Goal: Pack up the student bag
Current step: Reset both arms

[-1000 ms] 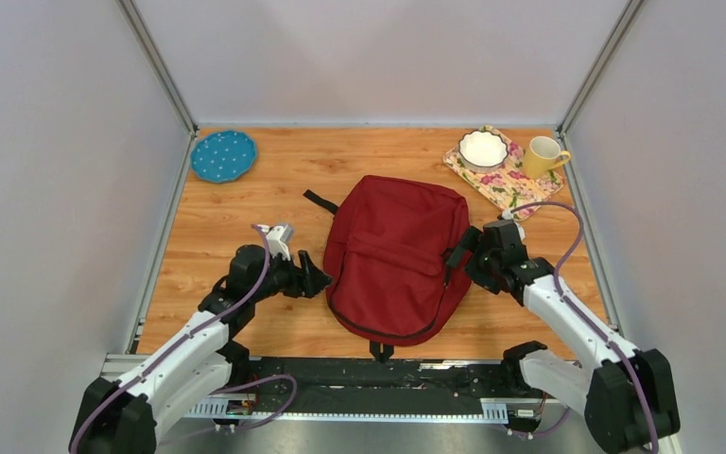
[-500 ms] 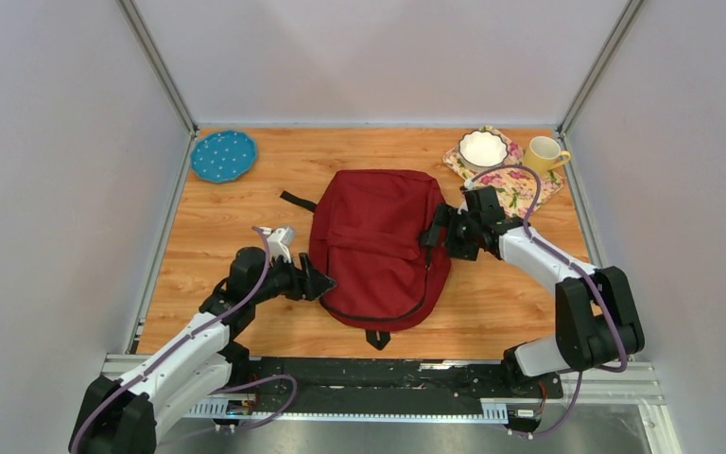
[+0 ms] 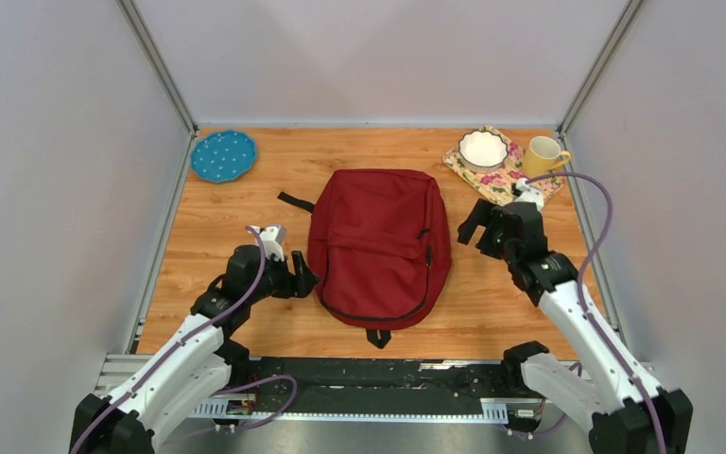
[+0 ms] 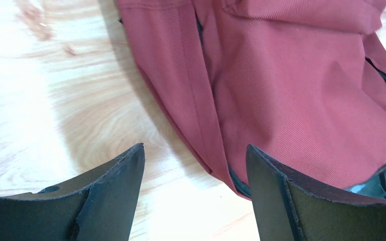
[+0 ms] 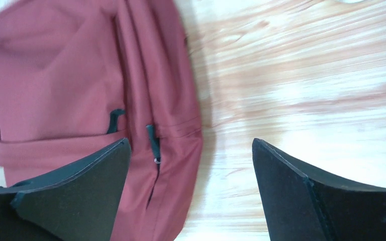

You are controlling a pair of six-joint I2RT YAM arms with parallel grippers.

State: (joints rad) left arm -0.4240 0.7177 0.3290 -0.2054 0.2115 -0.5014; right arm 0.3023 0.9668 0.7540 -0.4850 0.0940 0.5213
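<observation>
The student bag (image 3: 378,246), a dark red backpack with black zippers, lies flat in the middle of the wooden table, its rounded end toward the arms. My left gripper (image 3: 304,280) stands open just off the bag's lower left edge. In the left wrist view the bag (image 4: 291,100) fills the upper right, and my left gripper (image 4: 193,150) has only bare table and the bag's rim between its fingers. My right gripper (image 3: 469,227) stands open a little to the right of the bag, clear of it. In the right wrist view the bag (image 5: 55,75) and a zipper pull (image 5: 153,143) lie left of my right gripper (image 5: 191,143).
A blue dotted plate (image 3: 223,156) sits at the back left. At the back right, a floral cloth (image 3: 510,187) carries a white bowl (image 3: 483,148), with a yellow mug (image 3: 545,154) beside it. A black strap (image 3: 295,201) trails from the bag's upper left. Grey walls close in the table.
The bag has slid left and turned straighter. My right gripper pushed in against its right side, then drew back to the right. My left gripper backed slightly left.
</observation>
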